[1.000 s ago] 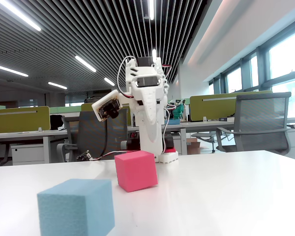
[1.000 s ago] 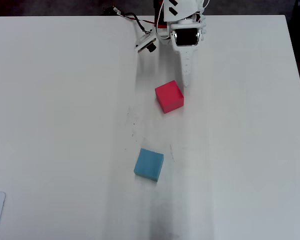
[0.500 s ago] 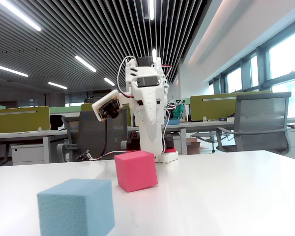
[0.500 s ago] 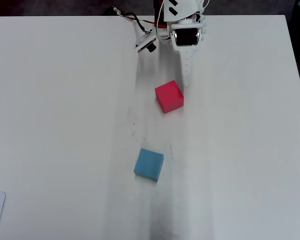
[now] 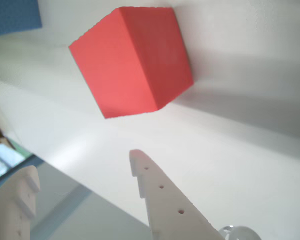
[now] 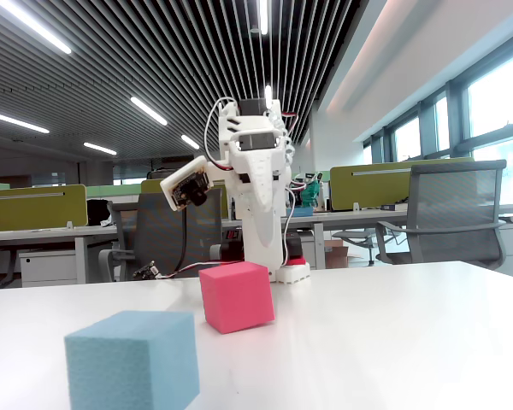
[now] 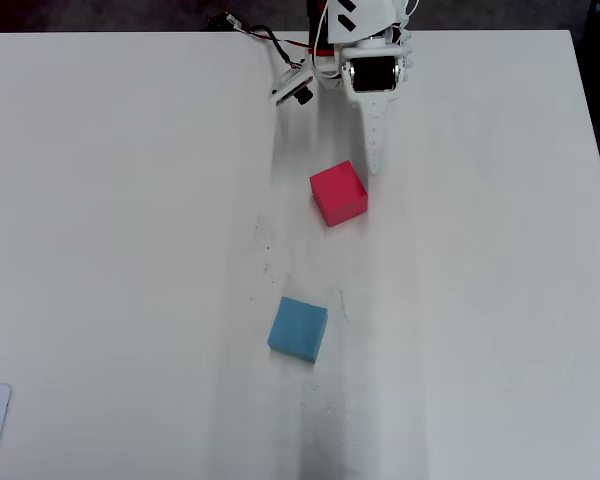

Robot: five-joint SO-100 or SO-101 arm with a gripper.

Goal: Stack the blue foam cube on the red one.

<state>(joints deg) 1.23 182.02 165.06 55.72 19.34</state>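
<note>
The task looks barely begun: the reach for the light sky-blue matte foam cube is the step in hand. The white two-finger gripper hangs empty above the white table, its fingers spread apart with nothing between them. The pinkish-red matte foam cube sits just beyond the fingertips, apart from them. The blue cube lies well past the red one, farther from the arm's base. The next move probably calls for extending over the red cube and descending astride the blue one.
</note>
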